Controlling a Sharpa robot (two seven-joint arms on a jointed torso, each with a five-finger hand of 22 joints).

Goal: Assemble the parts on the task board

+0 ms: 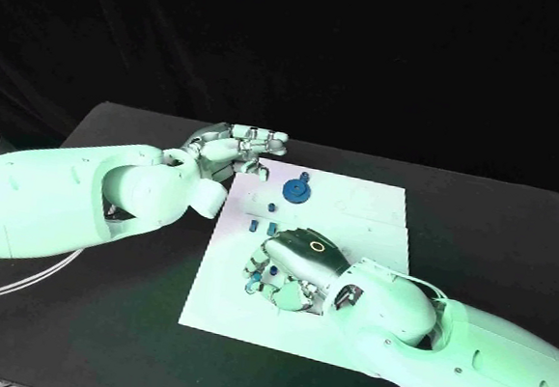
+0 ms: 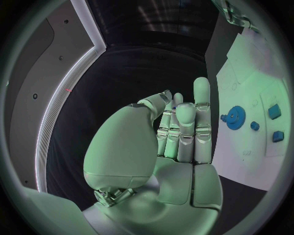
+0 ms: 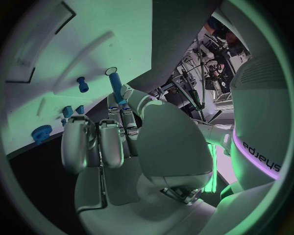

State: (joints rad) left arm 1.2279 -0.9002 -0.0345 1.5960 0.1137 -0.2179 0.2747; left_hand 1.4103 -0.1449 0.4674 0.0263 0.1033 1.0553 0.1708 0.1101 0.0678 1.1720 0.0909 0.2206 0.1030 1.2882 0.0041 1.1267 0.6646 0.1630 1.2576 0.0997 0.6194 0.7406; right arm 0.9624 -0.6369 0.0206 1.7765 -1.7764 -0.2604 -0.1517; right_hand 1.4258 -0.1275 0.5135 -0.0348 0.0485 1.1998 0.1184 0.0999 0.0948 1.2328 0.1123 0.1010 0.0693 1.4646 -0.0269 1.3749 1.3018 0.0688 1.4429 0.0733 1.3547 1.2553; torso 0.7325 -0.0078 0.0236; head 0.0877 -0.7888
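Fingers [image 3: 119, 105] of the robot's right hand [image 1: 300, 267] pinch a slim blue peg [image 3: 115, 87], its ringed tip pointing at the white task board [image 1: 361, 215] beyond. The hand hovers well above the board's near half, palm down, the rest of its fingers curled in around the peg. A blue gear [image 1: 297, 191] sits on the board's far half, with several smaller blue parts [image 1: 264, 225] lying between the gear and the hand. The robot's left hand [image 1: 237, 146] is raised off the board's far left corner, just beside the gear; the left wrist view shows its fingers partly curled, close together and holding nothing.

The peg appears ready for seating. The likeliest failure is a tilted entry: the grip takes the peg near one end, so any sideways contact with the board could twist it between the fingers and jam or drop it. The curled fingers could also sweep the loose small parts out of place on the way down.
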